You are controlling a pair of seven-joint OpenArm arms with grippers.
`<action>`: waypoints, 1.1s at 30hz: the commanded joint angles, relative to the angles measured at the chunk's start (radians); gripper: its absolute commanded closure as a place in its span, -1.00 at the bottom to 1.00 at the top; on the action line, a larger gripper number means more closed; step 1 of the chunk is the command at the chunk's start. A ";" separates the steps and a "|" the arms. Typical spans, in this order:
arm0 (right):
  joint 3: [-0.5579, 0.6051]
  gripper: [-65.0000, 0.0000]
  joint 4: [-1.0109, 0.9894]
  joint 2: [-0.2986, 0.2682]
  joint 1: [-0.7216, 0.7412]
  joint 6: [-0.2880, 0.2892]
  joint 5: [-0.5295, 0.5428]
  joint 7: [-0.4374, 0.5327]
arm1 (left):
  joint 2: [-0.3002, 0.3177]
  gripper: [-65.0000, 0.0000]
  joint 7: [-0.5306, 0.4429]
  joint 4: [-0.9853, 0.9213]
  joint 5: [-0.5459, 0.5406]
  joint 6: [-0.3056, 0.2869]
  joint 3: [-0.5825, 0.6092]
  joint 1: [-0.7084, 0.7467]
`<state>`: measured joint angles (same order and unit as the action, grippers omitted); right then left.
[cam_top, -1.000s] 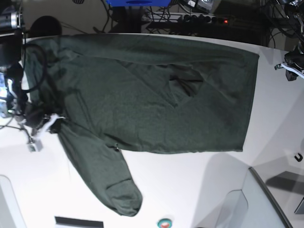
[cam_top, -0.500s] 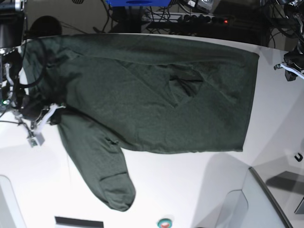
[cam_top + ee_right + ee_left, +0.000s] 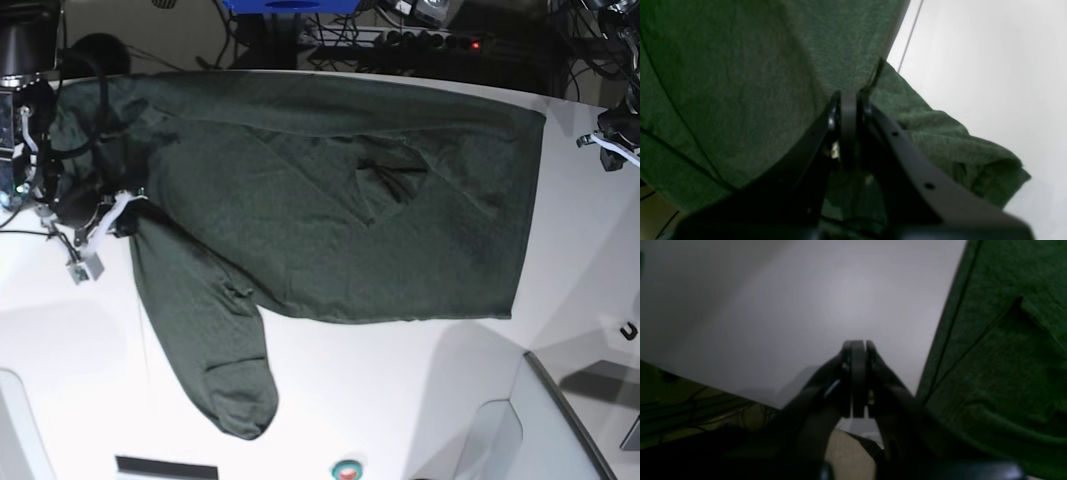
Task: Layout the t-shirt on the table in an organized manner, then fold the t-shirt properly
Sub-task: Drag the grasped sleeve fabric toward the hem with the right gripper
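Beyond the white bench (image 3: 400,400), past its far edge, lie dark cables and a power strip (image 3: 420,40). The right pincer (image 3: 848,100) is pinched on the dark green t-shirt (image 3: 330,200) near a shoulder, fabric spreading away and one sleeve trailing towards the near edge. The left pincer (image 3: 858,346) is pressed together over bare bench, the shirt's hem just beside it.

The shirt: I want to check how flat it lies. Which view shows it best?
The base view: the whole shirt shows there, spread across the table, one sleeve trailing toward the near edge. The right wrist view shows only fabric close up behind its claw and bare bench beside it; the left wrist view shows just one hemmed edge.
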<state>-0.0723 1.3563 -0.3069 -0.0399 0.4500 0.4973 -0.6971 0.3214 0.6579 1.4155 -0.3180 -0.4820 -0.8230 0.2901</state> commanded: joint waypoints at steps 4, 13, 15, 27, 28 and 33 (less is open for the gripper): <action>-0.007 0.93 0.002 -0.013 0.005 0.000 0.019 0.018 | 0.022 1.00 -0.020 0.018 -0.007 -0.001 -0.006 -0.002; -0.067 0.00 0.071 -0.011 0.022 0.000 0.021 -0.037 | 0.026 1.00 -0.020 0.015 -0.007 -0.001 -0.014 -0.002; -0.077 -0.05 0.051 -0.011 0.093 0.000 0.014 -0.037 | 0.026 1.00 -0.020 0.015 -0.007 -0.001 -0.014 -0.002; 0.064 -0.05 -0.799 -0.007 0.642 0.000 -0.042 0.181 | 0.026 1.00 -0.020 0.012 -0.007 -0.001 -0.015 0.004; 0.111 -0.05 -0.857 0.016 0.671 0.000 -0.064 0.227 | 0.026 1.00 -0.020 0.012 -0.007 -0.001 -0.015 0.005; 0.177 -0.05 -1.070 0.073 0.733 0.000 -0.118 0.379 | 0.026 1.00 -0.020 0.012 -0.007 -0.001 -0.017 0.005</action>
<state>0.1089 0.2752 -0.2008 0.6594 0.4465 0.3782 -0.3359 0.3225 0.6582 1.4136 -0.3180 -0.4824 -0.8318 0.2970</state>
